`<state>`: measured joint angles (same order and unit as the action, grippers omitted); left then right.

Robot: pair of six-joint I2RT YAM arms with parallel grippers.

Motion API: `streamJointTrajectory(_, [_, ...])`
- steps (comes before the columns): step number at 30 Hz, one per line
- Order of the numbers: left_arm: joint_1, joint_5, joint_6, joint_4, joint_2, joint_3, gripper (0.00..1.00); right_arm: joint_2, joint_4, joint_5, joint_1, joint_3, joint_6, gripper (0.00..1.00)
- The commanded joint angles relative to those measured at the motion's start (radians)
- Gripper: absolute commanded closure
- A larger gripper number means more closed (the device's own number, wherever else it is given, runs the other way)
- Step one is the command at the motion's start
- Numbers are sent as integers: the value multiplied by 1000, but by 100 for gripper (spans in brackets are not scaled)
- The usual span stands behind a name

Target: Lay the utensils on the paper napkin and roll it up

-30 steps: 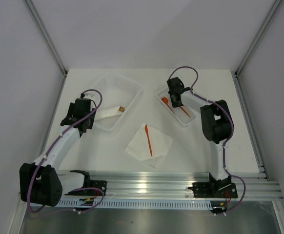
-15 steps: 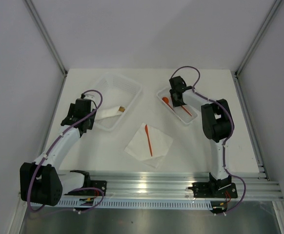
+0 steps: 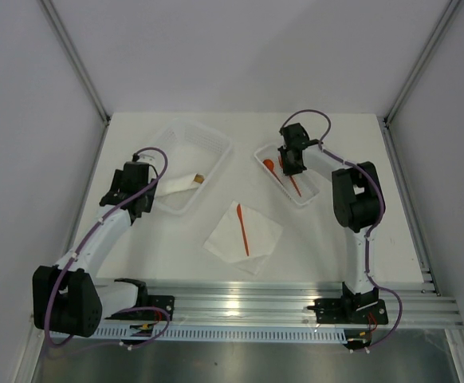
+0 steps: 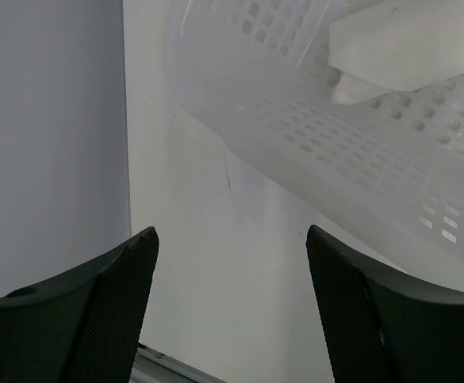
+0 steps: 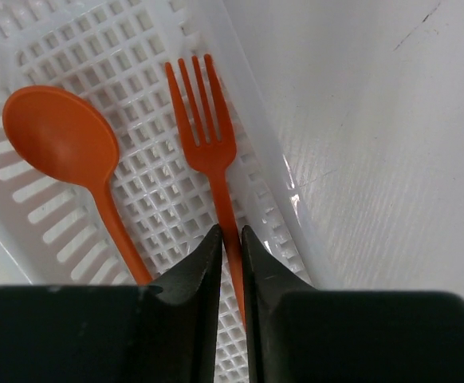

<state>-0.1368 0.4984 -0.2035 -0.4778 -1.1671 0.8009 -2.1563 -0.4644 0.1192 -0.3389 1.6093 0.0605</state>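
- My right gripper point(image 5: 230, 235) is down in the small tray point(image 5: 72, 40), fingers pinched narrow on the handle of the fork point(image 5: 208, 152), tines pointing away from me.
- The spoon point(image 5: 64, 144) lies just beside the fork in the same tray, not touching it.
- The knife point(image 3: 242, 229) lies on the paper napkin point(image 3: 261, 234), mid-table between my arms.
- My left gripper point(image 4: 232, 239) hangs spread wide, holding nothing, near the corner of the large basket point(image 4: 359, 159).

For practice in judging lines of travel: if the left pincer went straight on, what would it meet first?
The left pincer would probably meet the table first, beside the basket; depth is unclear, so the basket's wall might come first.
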Motion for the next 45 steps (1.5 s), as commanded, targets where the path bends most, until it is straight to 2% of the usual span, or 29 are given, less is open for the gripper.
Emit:
streamJointTrajectory(1, [6,9,-13,30,7,-6,21,32,-39,8,-3,6,9,85])
streamJointTrajectory(4, [6,9,-13,31,7,-6,21,27,-39,16,-8,6,-1,85])
streamJointTrajectory(13, [6,8,-14,34,9,-8,21,81,-20,123,-48,-5,-83,100])
streamJointTrajectory(23, [6,-15,-14,30,27,-14,21,185,59,226,-83,-20,-99,100])
streamJointTrajectory(26, [6,-17,-13,27,29,-14,21,228,43,253,-97,-17,-65,100])
streamJointTrajectory(27, [6,-17,-13,27,29,-14,21,248,35,270,-109,-31,0,100])
streamJointTrajectory(29, [6,-21,-11,27,32,-16,21,344,23,295,-176,-75,76,100])
streamJointTrajectory(30, [6,-23,-11,28,32,-14,21,384,36,296,-213,-148,161,100])
streamJointTrajectory(31, [6,-26,-11,28,33,-15,21,459,50,290,-298,-191,211,100])
streamJointTrajectory(34, [6,-29,-11,30,34,-15,21,544,105,299,-449,-346,393,100])
streamJointTrajectory(35, [6,-35,-10,30,34,-14,21,568,116,309,-535,-377,438,100])
streamJointTrajectory(37, [6,-41,-8,28,35,-14,21,569,128,297,-598,-422,551,100])
streamJointTrajectory(40, [6,-50,-7,30,43,-20,21,527,110,287,-676,-433,631,100])
streamJointTrajectory(42, [6,-61,-7,33,49,-26,21,474,113,269,-727,-419,631,100])
streamJointTrajectory(45, [6,-63,-7,34,56,-29,21,391,32,299,-752,-350,644,100])
